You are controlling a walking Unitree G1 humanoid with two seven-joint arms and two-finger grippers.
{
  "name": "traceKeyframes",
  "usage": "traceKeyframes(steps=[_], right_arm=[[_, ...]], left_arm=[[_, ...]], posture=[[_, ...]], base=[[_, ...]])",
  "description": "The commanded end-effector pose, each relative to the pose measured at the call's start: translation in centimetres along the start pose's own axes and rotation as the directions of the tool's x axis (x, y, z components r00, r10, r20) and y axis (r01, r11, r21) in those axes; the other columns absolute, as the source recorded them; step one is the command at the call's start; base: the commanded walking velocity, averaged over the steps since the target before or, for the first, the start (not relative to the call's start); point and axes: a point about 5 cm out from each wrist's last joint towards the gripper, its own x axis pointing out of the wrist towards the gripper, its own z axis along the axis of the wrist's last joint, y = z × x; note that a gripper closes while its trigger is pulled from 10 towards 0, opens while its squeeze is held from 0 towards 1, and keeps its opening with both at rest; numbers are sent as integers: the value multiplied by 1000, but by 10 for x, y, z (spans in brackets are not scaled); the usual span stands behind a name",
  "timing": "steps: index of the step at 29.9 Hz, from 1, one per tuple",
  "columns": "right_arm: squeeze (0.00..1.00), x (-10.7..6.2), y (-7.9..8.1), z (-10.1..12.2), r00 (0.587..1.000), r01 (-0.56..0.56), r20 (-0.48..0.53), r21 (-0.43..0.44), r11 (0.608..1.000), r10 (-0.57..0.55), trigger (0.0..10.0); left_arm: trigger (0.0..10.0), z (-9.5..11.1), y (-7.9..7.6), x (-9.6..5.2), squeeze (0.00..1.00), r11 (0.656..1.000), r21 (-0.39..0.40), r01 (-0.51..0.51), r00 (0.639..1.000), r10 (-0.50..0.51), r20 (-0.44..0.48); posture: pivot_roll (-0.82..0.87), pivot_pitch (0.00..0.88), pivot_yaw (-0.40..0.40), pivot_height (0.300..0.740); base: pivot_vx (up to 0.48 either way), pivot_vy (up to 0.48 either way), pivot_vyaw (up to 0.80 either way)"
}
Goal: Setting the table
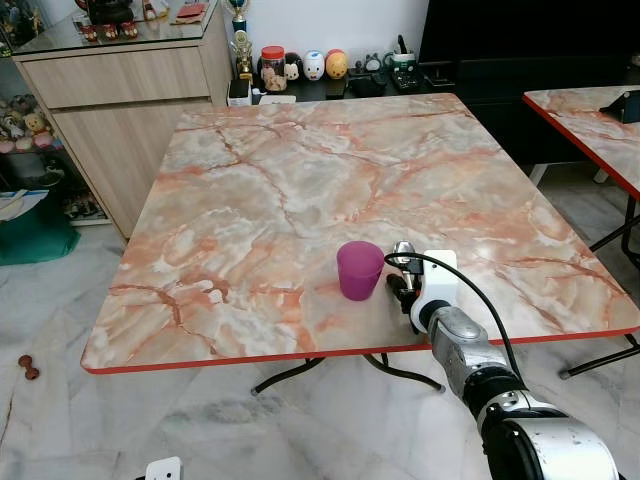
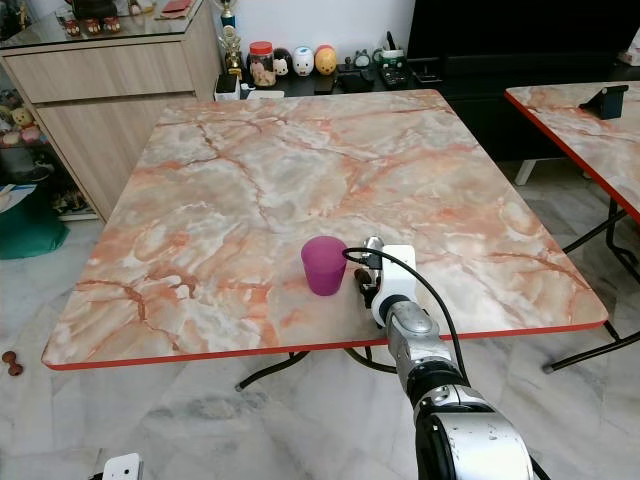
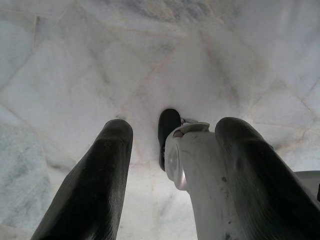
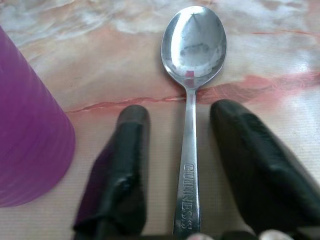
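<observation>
- The right end effector (image 4: 182, 165) is open, its fingers (image 4: 125, 170) straddling the spoon (image 4: 192, 75) handle without touching it.
- The spoon lies flat on the bench (image 1: 300, 170), bowl toward 12 o'clock, its long axis along the fingers.
- The cup (image 1: 359, 269) stands at the end effector's 9 o'clock.
- The left end effector (image 3: 170, 165) hangs open over the floor.

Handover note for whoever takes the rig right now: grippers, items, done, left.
Right gripper: jaws open, straddling the spoon handle; the spoon lies flat on the marble table, no grip.
Left gripper: hangs idle over the floor, jaws open, holding nothing.
Purple cup: upright near the front edge, just left of the spoon.
Done: cup and spoon on the table.
Left: likely back the right arm away; any further place-setting items.
</observation>
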Motion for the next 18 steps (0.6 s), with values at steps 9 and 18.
traceKeyframes(steps=[9,18], right_arm=[[0,0,1,-3,1000,3,-24,-15,1000,-3,0],[0,0,2,-5,1000,6,-27,-20,1000,-6,0]], left_arm=[[10000,-6,1,-1,0,1000,-13,-3,1000,3,-23],[10000,-5,3,-1,0,1000,-13,-8,1000,7,-21]], posture=[[-40,0,13,740],[-39,0,16,740]], base=[[0,0,0],[0,0,0]])
